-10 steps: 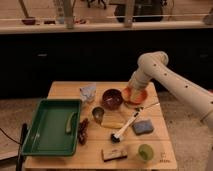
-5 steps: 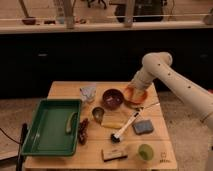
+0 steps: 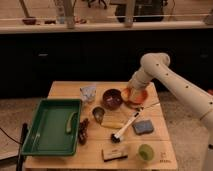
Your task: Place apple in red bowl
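Note:
The red bowl [image 3: 136, 98] is a bright orange-red shallow bowl at the back right of the wooden table [image 3: 160, 145]. My gripper [image 3: 131, 92] hangs over the bowl's left part, at its rim, with the white arm [image 3: 152, 64] reaching down from the right. The wrist covers part of the bowl. I cannot make out the apple; it may be hidden by the gripper.
A dark maroon bowl [image 3: 112, 99] sits just left of the red one. A clear cup [image 3: 89, 92], a metal can [image 3: 98, 114], a white brush [image 3: 125, 128], a blue sponge [image 3: 142, 127], a green cup [image 3: 145, 152], a brown bar [image 3: 112, 154] and a green tray [image 3: 45, 132] stand around.
The arm's elbow has shifted slightly; the gripper stays over the red bowl. Nothing on the table has moved.

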`<state>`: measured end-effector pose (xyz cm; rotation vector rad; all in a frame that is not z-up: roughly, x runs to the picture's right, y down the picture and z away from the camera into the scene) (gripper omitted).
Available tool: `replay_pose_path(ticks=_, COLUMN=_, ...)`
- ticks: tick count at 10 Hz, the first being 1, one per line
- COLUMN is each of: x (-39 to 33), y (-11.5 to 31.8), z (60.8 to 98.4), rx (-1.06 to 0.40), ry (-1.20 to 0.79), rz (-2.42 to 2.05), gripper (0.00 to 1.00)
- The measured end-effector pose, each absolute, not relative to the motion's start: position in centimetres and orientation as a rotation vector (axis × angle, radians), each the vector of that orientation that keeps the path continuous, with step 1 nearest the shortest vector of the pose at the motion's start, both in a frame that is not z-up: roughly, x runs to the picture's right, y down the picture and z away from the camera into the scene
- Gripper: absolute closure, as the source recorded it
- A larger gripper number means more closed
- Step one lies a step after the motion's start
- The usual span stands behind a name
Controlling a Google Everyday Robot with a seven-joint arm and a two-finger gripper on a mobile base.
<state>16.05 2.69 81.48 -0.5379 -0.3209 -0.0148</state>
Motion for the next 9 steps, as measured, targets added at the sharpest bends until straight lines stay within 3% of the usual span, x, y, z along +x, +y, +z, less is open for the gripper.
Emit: replay_pose_path(ticks=9, x=21.3, y=-0.7, z=82.7, rx=-0.541, ry=-0.339, rz=-0.241, gripper=0.97)
